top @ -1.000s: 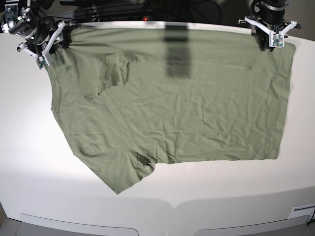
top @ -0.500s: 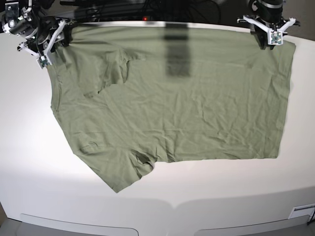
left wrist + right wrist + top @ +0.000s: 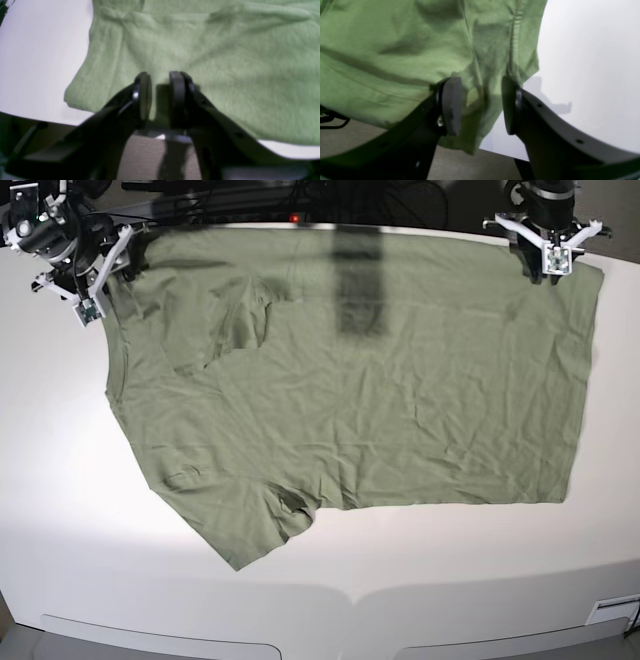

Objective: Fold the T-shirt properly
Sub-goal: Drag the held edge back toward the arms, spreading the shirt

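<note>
The sage-green T-shirt [image 3: 350, 380] lies spread and wrinkled on the white table [image 3: 60, 480], neck to the left, one sleeve folded in near the top left. My left gripper [image 3: 545, 270] is at its far right corner. In the left wrist view the left gripper [image 3: 160, 97] is nearly closed, with the shirt's hem [image 3: 225, 62] pinched between the pads. My right gripper [image 3: 128, 255] is at the far left corner. In the right wrist view the right gripper [image 3: 481, 105] holds a thick bunch of shirt edge [image 3: 382, 50] between its pads.
Both held corners sit at the table's far edge, with dark cables and gear [image 3: 250, 195] behind it. A dark shadow band [image 3: 360, 280] crosses the shirt's top middle. A small white label [image 3: 610, 610] is at the front right rim.
Both grippers have shifted slightly, and the shirt's far edge and near sleeve have hardly moved.
</note>
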Controlling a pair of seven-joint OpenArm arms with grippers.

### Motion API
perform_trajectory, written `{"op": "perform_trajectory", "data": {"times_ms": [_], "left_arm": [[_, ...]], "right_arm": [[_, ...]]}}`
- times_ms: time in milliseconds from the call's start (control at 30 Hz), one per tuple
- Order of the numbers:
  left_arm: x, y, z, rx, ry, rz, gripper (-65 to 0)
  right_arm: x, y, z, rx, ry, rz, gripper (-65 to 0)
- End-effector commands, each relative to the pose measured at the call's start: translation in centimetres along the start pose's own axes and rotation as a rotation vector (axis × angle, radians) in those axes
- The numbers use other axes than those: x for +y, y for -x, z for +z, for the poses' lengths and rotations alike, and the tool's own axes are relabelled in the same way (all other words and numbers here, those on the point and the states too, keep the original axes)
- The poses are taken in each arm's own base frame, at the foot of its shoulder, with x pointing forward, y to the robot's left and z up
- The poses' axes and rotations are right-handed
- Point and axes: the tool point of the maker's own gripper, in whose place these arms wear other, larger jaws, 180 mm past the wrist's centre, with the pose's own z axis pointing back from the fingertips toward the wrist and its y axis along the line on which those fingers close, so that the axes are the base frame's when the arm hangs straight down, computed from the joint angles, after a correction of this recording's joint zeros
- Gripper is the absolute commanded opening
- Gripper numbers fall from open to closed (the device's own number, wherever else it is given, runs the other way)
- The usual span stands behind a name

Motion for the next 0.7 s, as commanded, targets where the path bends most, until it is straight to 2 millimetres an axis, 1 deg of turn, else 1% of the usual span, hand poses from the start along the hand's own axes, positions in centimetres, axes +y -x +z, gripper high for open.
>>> {"op": "perform_trajectory", "data": {"times_ms": [0, 233, 333, 500, 667], "left_arm": [[-0.5, 4.2, 0.7, 0.197, 0.026, -0.001, -48.5], [-0.6, 2.8, 0.8, 0.183, 0.028, 0.002, -48.5], [-0.7, 1.7, 0.8, 0.164, 0.030, 0.005, -48.5], [-0.7, -0.5, 0.9, 0.106, 0.033, 0.009, -48.4], [-0.8, -2.3, 1.1, 0.062, 0.035, 0.012, -48.4]], "right_arm": [[-0.6, -0.9, 0.4, -0.028, 0.017, 0.008, -38.8], [-0.6, -0.9, 0.4, -0.029, 0.017, 0.008, -38.7], [-0.6, -1.1, 0.5, -0.036, 0.018, 0.012, -38.7], [-0.4, -2.6, 1.2, -0.077, 0.024, 0.035, -38.7], [-0.6, -4.1, 2.0, -0.120, 0.050, 0.037, -38.7]]}}
